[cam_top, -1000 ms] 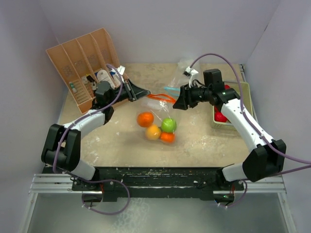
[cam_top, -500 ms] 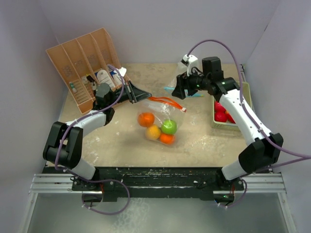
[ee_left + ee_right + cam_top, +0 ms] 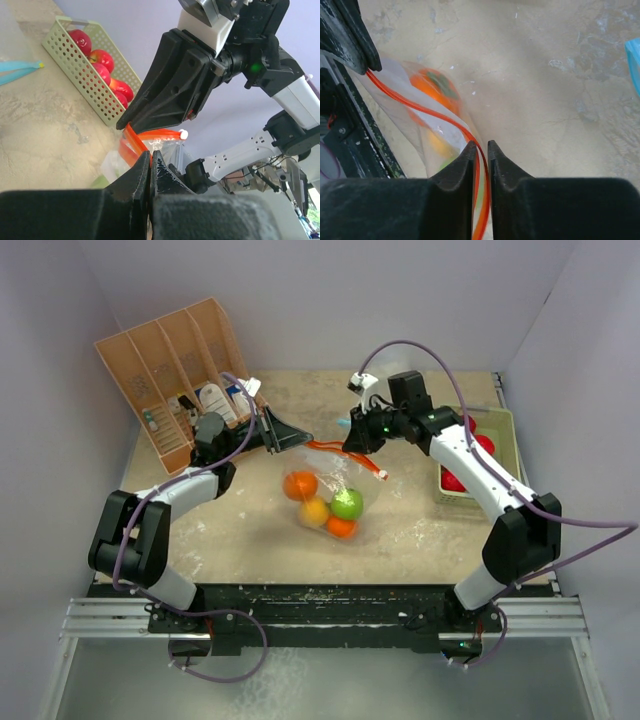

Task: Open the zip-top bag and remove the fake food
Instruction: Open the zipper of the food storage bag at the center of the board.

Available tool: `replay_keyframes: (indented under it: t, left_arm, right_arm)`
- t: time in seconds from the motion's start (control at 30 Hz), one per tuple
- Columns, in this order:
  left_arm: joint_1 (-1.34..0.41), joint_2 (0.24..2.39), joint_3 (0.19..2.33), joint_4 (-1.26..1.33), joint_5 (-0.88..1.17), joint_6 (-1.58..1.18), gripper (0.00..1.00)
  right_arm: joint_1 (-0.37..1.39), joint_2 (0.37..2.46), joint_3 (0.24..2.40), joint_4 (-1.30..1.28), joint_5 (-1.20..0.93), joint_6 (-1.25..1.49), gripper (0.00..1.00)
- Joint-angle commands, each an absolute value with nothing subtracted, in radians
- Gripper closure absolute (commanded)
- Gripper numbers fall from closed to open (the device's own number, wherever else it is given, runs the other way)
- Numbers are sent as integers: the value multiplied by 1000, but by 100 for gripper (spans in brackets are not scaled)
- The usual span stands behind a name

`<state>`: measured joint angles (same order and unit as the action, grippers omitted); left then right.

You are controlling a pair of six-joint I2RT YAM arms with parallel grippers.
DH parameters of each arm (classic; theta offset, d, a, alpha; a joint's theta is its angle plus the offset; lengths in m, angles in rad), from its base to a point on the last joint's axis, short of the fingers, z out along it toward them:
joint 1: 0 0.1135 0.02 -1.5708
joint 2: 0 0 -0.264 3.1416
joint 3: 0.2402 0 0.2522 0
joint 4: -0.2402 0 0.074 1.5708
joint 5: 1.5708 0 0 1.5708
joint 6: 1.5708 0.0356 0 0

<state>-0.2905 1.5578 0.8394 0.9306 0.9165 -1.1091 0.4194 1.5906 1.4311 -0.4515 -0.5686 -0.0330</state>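
The zip-top bag [image 3: 328, 485] lies mid-tabletop [image 3: 430, 535], its fake food [image 3: 347, 504] still inside: orange, yellow-orange and green pieces. The left claw [image 3: 303, 438] is pressed together on the left end of the bag's orange zip strip [image 3: 368, 466]. The right claw [image 3: 351, 445] pinches the same strip just beside it. Both sit just beyond the fruit, toward the far edge.

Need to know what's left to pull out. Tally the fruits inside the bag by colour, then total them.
Orange fruits: 2
Yellow-orange fruit: 1
Green fruit: 1
Total: 4 in the bag
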Motion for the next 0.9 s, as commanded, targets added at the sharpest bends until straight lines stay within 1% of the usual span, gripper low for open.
replay_keyframes:
  t: [0.0,0.03,0.07,0.2,0.23,0.27,0.3,0.33,0.37,0.4,0.43,0.47,0.5,0.57,0.7,0.8,0.87]
  left_arm:
    - [-295,1536,871,1018,962,-1125,100]
    - [-295,1536,868,1019,963,-1125,100]
    - [-295,1537,866,1020,961,-1127,100]
    - [-296,1535,870,1004,934,-1119,100]
    - [-295,1531,875,963,924,-1105,95]
    - [-297,1524,884,920,907,-1083,79]
    - [-297,1510,894,871,887,-1055,65]
    - [-298,1488,903,804,860,-1024,56]
    - [-300,1461,922,729,823,-975,52]
    - [-306,1429,947,615,775,-922,51]
    - [-312,1393,981,469,695,-857,53]
    - [-322,1353,1017,334,588,-806,55]
    - [-335,1317,1049,225,479,-773,55]
    - [-349,1260,1100,89,276,-764,53]
    - [-377,1192,1147,-75,69,-816,51]
    - [-431,1184,1164,-117,7,-839,52]
    - [-513,1205,1177,-137,-40,-840,52]
  right_arm:
    - [417,1579,1450,-392,-640,-6,92]
    - [417,1576,1448,-386,-651,0,98]
    - [417,1574,1448,-378,-658,8,100]
    - [417,1569,1450,-376,-676,15,100]
    - [417,1566,1453,-374,-675,17,100]
    - [416,1562,1456,-372,-674,22,100]
    - [417,1554,1455,-371,-676,36,100]
    - [417,1545,1453,-360,-680,64,100]
    - [416,1533,1453,-340,-666,96,100]
    - [415,1519,1457,-321,-639,129,100]
    - [416,1506,1464,-312,-605,154,100]
    - [416,1495,1474,-308,-553,183,100]
    - [416,1486,1487,-309,-515,201,100]
    - [416,1473,1512,-315,-445,232,100]
    - [416,1460,1552,-336,-349,303,100]
    - [417,1455,1577,-356,-284,354,100]
    - [417,1454,1595,-358,-253,370,100]
